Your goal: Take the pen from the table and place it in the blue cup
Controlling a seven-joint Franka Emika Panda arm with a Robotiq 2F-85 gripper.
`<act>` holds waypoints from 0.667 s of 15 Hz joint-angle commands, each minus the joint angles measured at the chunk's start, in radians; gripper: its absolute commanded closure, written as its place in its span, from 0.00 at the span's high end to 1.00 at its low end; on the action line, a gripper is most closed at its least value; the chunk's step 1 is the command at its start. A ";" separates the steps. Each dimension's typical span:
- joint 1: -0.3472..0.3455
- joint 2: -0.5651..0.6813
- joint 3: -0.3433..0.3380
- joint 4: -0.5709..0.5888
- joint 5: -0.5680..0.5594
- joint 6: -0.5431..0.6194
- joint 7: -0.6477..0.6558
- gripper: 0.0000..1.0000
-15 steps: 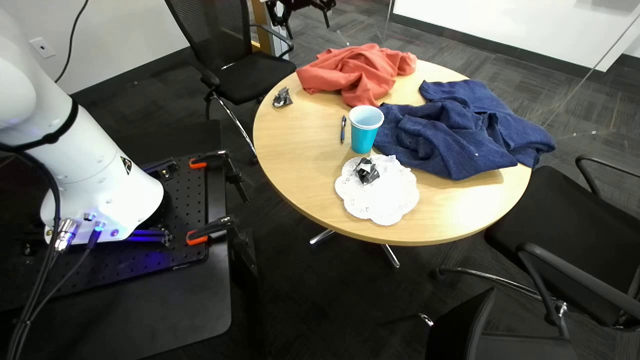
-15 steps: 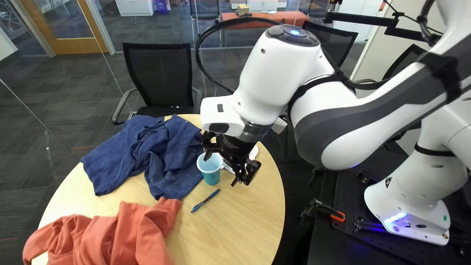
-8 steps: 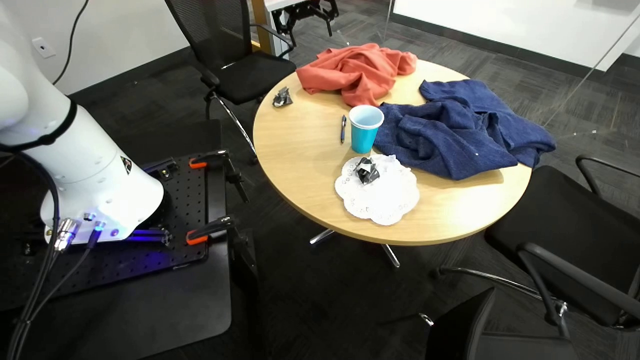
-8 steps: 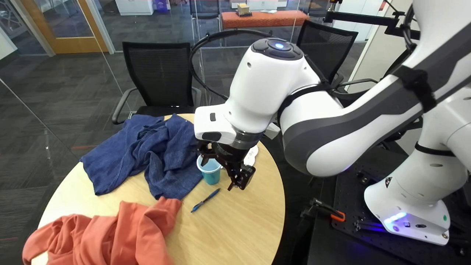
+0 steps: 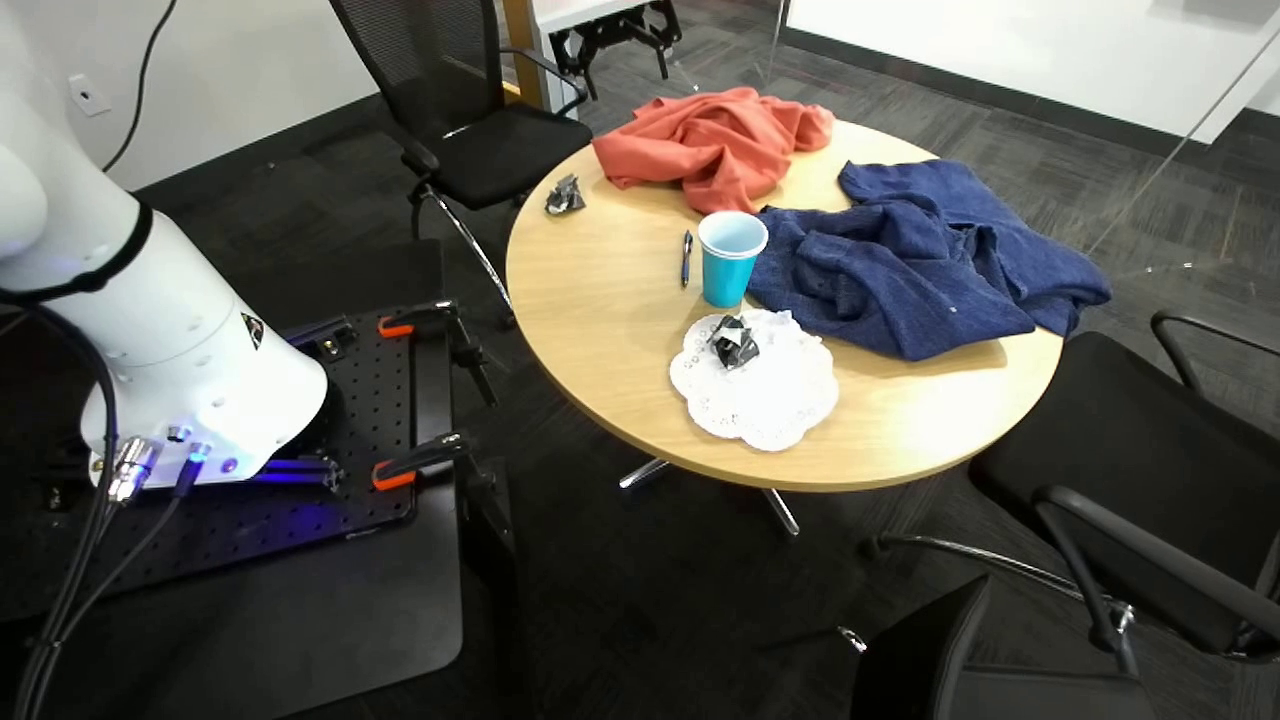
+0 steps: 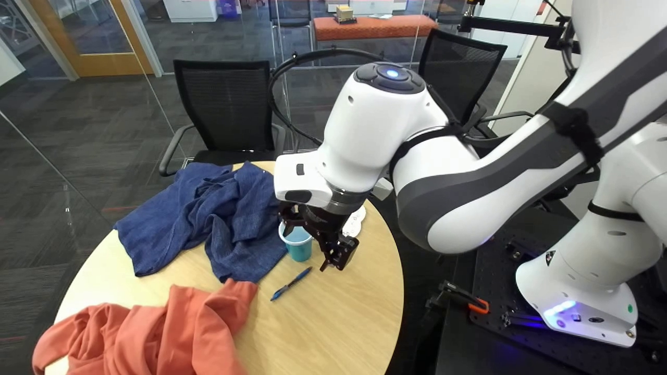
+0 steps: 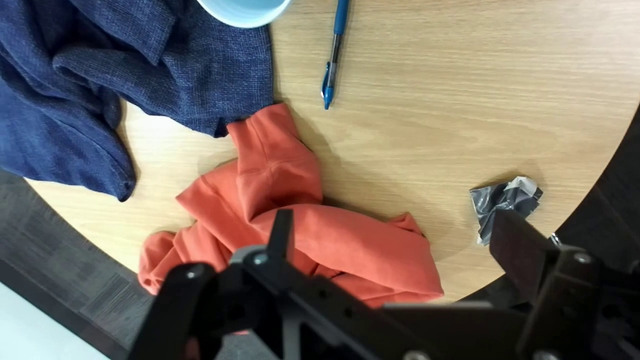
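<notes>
- In an exterior view, the pen point(image 5: 686, 258) lies flat on the tabletop point(image 5: 600, 320), just left of the blue cup point(image 5: 727, 280); we judge that nearness makes a short carry.
- The cup stands upright beside the dark blue cloth point(image 5: 900, 265), mouth up for receiving the pen.
- We see the pincer point(image 7: 392, 227) spread wide, holding nothing, presumably to straddle the pen once lowered.

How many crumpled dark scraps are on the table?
2. One scrap lies near the edge of the round table, close to the orange-red cloth; the other scrap sits on the white doily. More could be hidden under that cloth or the dark blue cloth.
</notes>
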 commanded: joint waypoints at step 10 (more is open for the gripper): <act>-0.078 0.304 0.011 0.153 -0.245 0.136 0.177 1.00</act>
